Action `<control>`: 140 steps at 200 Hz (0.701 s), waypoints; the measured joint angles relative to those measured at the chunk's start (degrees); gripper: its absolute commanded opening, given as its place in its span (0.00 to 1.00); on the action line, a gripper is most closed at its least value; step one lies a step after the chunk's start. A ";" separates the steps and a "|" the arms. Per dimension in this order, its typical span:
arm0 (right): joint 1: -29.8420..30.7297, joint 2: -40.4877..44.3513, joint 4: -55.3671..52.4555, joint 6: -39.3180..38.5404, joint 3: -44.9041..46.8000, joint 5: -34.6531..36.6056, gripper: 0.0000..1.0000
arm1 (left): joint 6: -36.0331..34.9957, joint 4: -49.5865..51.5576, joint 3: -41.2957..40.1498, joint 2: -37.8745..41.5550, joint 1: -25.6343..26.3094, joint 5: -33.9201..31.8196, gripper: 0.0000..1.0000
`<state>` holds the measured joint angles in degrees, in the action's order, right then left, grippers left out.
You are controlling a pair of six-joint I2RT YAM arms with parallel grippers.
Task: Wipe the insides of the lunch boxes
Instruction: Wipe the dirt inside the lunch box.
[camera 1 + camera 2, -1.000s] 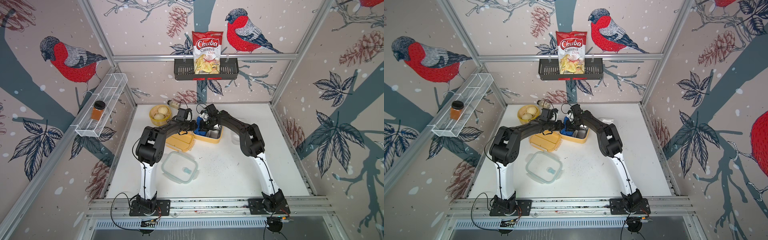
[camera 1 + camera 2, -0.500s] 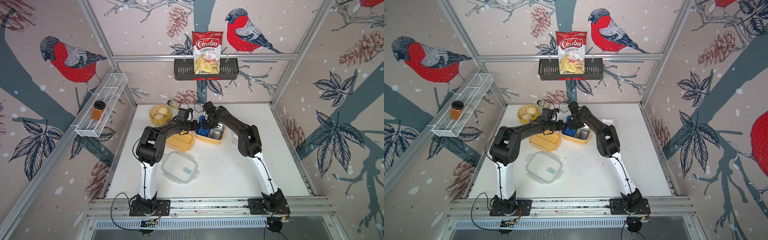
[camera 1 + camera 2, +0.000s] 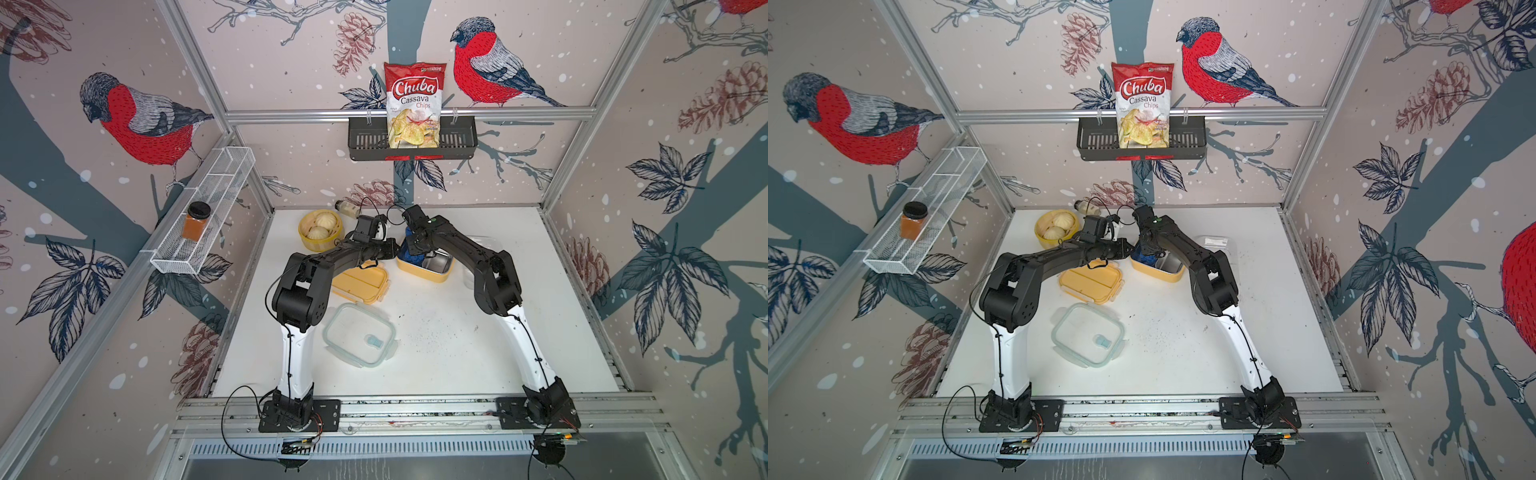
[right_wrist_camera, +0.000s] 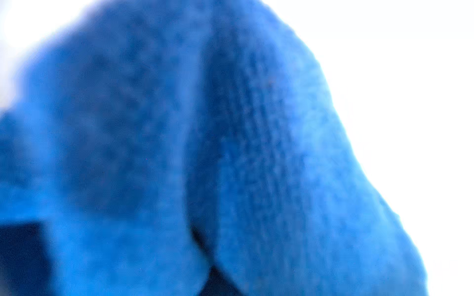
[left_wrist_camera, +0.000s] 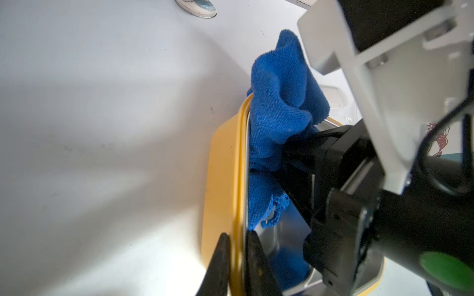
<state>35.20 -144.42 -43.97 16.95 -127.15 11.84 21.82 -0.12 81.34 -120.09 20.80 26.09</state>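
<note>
Rim of yellow box [image 5: 220,166] — left tool [image 5: 238,234] clamped | blue cloth [image 5: 279,102] heaped inside

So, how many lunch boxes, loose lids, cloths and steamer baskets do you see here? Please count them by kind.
Lunch boxes: 2 (yellow lunch box, clear lunch box)
Loose lids: 2 (yellow lid, clear lid)
Cloths: 1 (blue cloth)
Steamer baskets: 1 (yellow steamer basket)
Total: 6

yellow box [image 3: 426,274] | open, steel inside, far-ctr | yellow lid [image 3: 359,340] off, upturned
</note>
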 measured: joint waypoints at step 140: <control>-1.64 1.51 16.13 0.17 8.26 -26.69 0.01 | -0.13 0.66 0.50 -0.39 -0.24 -3.19 0.15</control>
<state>33.56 -142.91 -27.83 17.12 -118.89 -14.85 21.69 0.54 81.84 -120.49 20.56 22.90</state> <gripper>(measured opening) 0.081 0.150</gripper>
